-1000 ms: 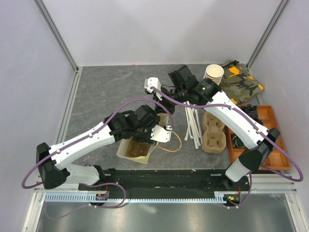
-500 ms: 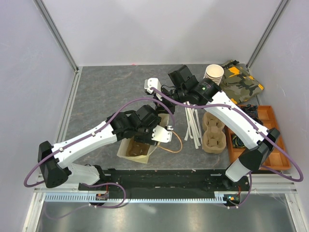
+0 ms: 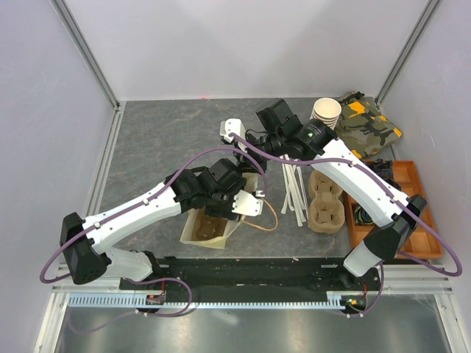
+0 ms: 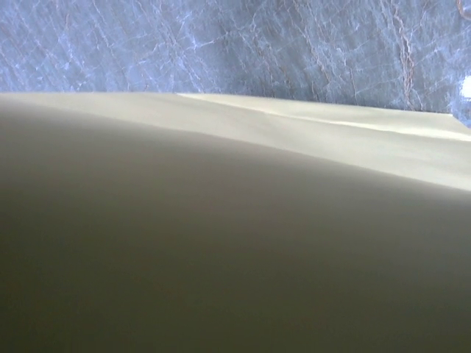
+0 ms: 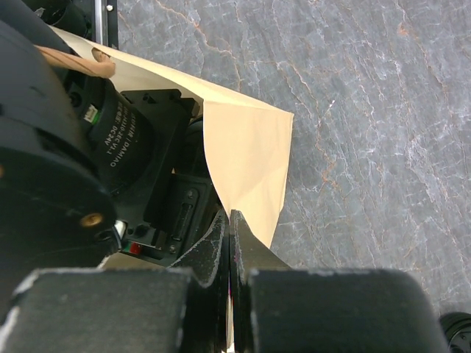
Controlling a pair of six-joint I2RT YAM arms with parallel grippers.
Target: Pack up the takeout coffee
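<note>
My right claw (image 5: 229,239) is pinched shut on the rim of the 1 paper bag (image 5: 250,147). My left claw (image 3: 237,204) sits at the bag's mouth, and I cannot tell if it grips anything or where the coffee is. To the right lie 1 cup stack (image 3: 326,110), 1 pulp carrier (image 3: 324,200) and 1 orange tray (image 3: 409,175).

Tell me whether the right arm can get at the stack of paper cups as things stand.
Probably not at once. The right gripper is shut on the edge of the paper bag, so it must let go first. The stack of paper cups stands close beside that arm, nothing between.
</note>
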